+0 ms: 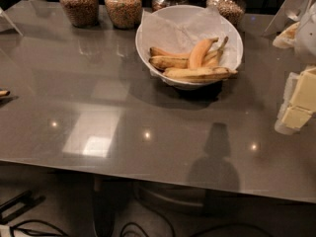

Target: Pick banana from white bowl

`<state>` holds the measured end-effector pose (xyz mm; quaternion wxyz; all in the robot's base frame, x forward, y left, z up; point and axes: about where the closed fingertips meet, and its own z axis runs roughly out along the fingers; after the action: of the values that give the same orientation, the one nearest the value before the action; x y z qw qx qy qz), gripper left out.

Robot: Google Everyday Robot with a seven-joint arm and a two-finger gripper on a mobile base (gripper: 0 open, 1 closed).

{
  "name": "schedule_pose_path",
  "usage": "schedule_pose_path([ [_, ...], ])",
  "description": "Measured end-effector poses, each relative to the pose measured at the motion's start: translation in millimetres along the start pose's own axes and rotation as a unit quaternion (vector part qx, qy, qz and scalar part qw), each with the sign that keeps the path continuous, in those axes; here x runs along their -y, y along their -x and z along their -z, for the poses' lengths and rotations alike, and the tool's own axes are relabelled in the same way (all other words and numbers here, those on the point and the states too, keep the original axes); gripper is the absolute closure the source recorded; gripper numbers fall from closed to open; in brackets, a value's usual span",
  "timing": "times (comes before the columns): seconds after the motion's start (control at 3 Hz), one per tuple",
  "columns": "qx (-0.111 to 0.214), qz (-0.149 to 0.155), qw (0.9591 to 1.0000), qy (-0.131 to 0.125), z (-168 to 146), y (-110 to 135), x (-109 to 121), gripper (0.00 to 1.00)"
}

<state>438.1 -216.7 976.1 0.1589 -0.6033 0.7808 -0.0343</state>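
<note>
Pictured at the right edge of the frame, by the right end of the grey counter (98,98) and well apart from the fruit: the end effector (298,107) (apart or together, impossible to tell from here). Lying across the front of the white bowl (139,46), on crinkled paper: the banana (200,73), long, nearly straight, pale yellow blotched with brown, dark tip pointing right and reaching the rim. Just behind it, a brighter curved banana (199,52) and shorter brown-streaked ones (168,62). Along the back edge, four glass jars (79,4) of grains.

Step in hand, by the look of it: the approach, with nothing grasped yet. Best done by swinging left and coming down from above over the middle of the front fruit, closing across its narrow width rather than along it, keeping clear of the near rim and of the curved neighbour behind; then straight up, so as not to drag the paper or tip the bowl.

No brand, label or legible writing anywhere in view.
</note>
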Motion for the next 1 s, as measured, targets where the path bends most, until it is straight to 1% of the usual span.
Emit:
schedule_pose_path([
  [0.33, 0.0, 0.0, 1.0, 0.0, 0, 0, 0, 0.0],
  [0.67, 0.015, 0.003, 0.9999, -0.006, -2, 4, 5, 0.0],
  [1.0, 0.074, 0.006, 0.9969, -0.024, -17, 20, 29, 0.0],
])
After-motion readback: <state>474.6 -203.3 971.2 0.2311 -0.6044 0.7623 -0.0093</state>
